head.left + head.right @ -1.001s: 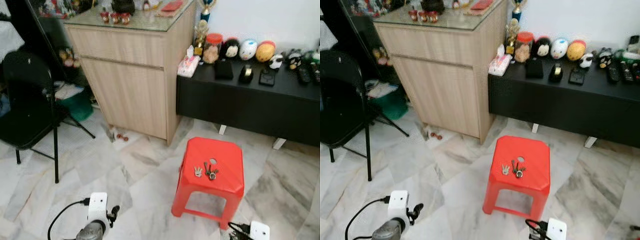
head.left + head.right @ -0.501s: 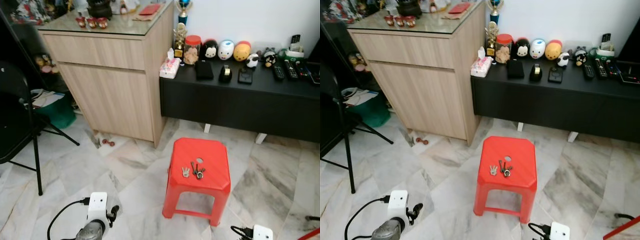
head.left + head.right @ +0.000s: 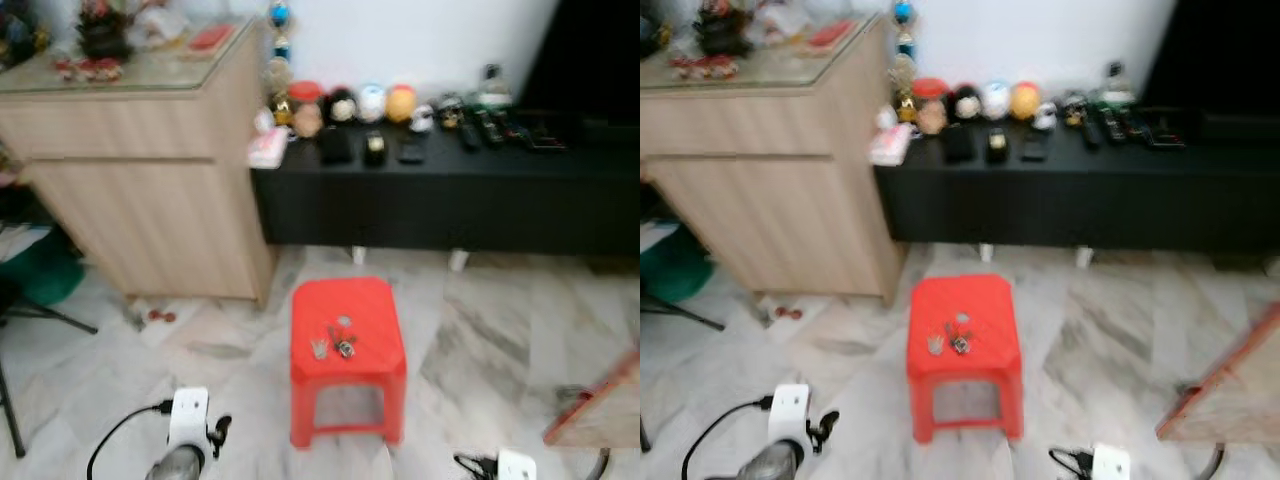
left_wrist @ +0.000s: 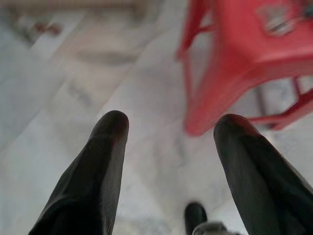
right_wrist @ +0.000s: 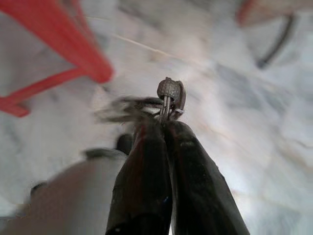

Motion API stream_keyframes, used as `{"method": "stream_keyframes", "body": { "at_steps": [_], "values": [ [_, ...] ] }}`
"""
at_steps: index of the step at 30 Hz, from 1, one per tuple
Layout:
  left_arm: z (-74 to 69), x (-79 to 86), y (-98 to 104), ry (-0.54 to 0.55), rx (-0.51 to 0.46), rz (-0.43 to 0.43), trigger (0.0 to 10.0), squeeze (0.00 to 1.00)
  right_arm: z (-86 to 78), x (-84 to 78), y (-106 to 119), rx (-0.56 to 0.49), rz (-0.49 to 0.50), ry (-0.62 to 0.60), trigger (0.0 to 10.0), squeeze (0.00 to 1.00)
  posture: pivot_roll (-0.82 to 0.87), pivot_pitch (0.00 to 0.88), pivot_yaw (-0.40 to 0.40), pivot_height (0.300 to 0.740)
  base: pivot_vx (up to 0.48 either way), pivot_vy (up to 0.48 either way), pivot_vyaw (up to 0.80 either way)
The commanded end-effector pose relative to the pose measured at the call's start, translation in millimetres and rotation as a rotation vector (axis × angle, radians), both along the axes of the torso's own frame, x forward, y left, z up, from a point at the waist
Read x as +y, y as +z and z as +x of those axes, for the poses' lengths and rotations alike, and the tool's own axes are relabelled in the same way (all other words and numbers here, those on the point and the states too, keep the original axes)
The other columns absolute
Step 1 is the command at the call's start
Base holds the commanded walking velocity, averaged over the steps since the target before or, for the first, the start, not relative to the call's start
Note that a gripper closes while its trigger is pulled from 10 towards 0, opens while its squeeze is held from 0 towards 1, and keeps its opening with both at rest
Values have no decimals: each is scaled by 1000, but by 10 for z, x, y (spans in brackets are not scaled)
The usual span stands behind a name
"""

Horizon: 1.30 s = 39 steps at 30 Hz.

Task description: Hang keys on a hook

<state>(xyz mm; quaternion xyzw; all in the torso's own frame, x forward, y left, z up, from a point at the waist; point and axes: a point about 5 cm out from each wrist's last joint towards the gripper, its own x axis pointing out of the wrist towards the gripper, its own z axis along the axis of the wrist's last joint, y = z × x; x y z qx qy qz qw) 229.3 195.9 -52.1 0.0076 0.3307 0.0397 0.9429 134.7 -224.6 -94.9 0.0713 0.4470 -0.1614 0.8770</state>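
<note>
A bunch of keys (image 3: 336, 342) lies near the middle of the red stool's (image 3: 375, 360) seat, on the marble floor (image 3: 1110, 330) before a long black bench (image 3: 450, 200) crowded with small ornaments and remotes; a clear jar (image 3: 305, 108) with a red lid stands at the bench's left end, its contents too blurred to tell. A wooden cabinet (image 3: 150, 200) stands beside it. The left hand (image 4: 168, 132) hangs low by the stool, fingers apart, holding nothing. The right hand (image 5: 166, 122) has its fingers pressed together on a small metal key ring (image 5: 170, 93).
</note>
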Motion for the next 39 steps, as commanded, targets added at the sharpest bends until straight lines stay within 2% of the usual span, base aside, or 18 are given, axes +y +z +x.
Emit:
{"method": "stream_keyframes", "body": {
  "at_steps": [1, 6, 13, 18, 27, 39],
  "values": [
    [-3, 96, 12, 14, 6, 21, 10000, 0, 25, 56, -5, -3, 16, 0, 10000, 0, -25, 44, 41, 740, 0, 0, -769],
    [4, 96, 17, 16, 3, 22, 10000, 0, -3, -4, 0, -4, 14, -3, 10000, 0, -25, 47, 40, 740, 0, 0, -769],
    [8, 91, 20, 12, 0, 25, 10000, 0, 11, 20, 2, -13, 21, 11, 10000, 0, -26, 52, 41, 740, 0, 0, -389],
    [15, 85, 24, 7, -4, 27, 10000, 0, 70, 84, 12, -32, 22, 12, 10000, 0, -24, 57, 41, 740, 0, -377, 0],
    [32, 91, 38, 13, -11, 26, 10000, 0, 204, 63, 68, -69, 17, 16, 10000, 0, -27, 71, 43, 740, 0, -407, 0],
    [40, 86, 43, 10, -15, 23, 10000, 0, 210, 44, 77, -78, 6, 9, 10000, 0, -28, 77, 42, 740, 0, -417, 0]
  ]
}}
